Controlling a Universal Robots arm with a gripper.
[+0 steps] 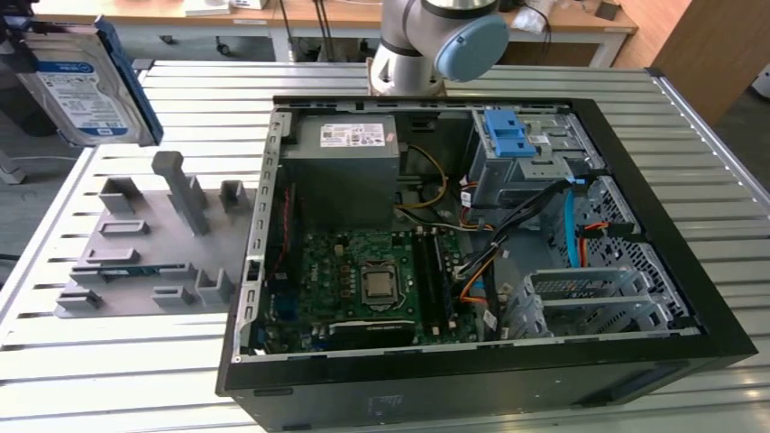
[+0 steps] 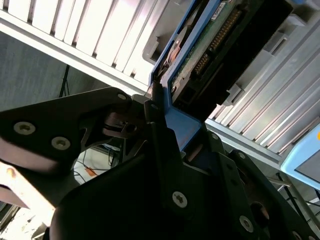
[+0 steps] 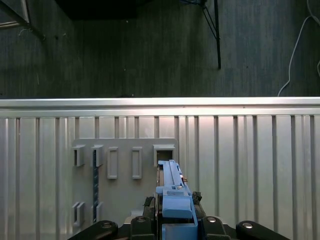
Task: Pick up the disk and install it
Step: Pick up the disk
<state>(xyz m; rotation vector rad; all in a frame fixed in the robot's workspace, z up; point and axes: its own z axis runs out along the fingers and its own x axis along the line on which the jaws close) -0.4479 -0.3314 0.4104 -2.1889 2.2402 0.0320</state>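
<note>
I saw my black pincer [image 2: 180,125] shut tight on the flat silver disk [image 1: 85,90] with its white label and blue plastic frame. The disk hung in the air at the exterior view's left, above the ribbed metal worktop [image 1: 121,379], apart from the open black computer case [image 1: 481,370].
</note>
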